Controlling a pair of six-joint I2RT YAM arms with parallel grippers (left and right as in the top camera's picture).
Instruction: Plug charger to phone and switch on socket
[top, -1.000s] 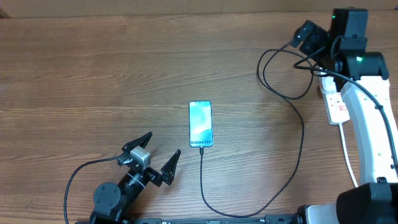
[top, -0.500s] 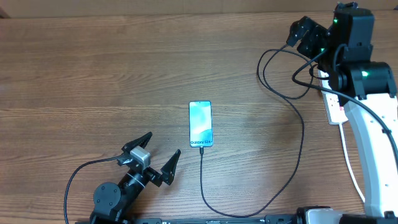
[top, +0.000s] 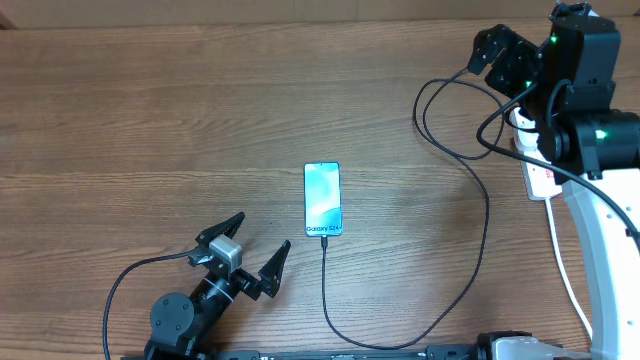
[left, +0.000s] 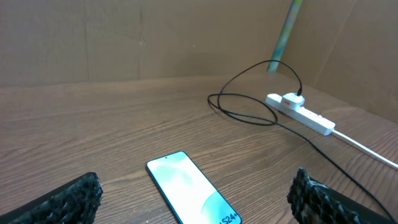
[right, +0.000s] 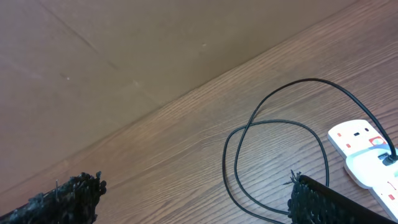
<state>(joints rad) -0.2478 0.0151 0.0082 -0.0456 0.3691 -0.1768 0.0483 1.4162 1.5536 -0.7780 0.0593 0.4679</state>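
Black and white arms

The left arm (top: 180, 315) was black, with a grey block (top: 228, 250) and a thin black cable (top: 120, 285). The right arm (top: 590, 220) had a white link (top: 610, 260), black joints (top: 590, 60), green lights (top: 551, 40). Fingers (left: 68, 199) were black and rough

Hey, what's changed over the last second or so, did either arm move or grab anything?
The right gripper drifted slightly to the right above the loop of the charger, open and holding nothing. The left gripper, also open, the phone, the charger and the socket stayed where they were.
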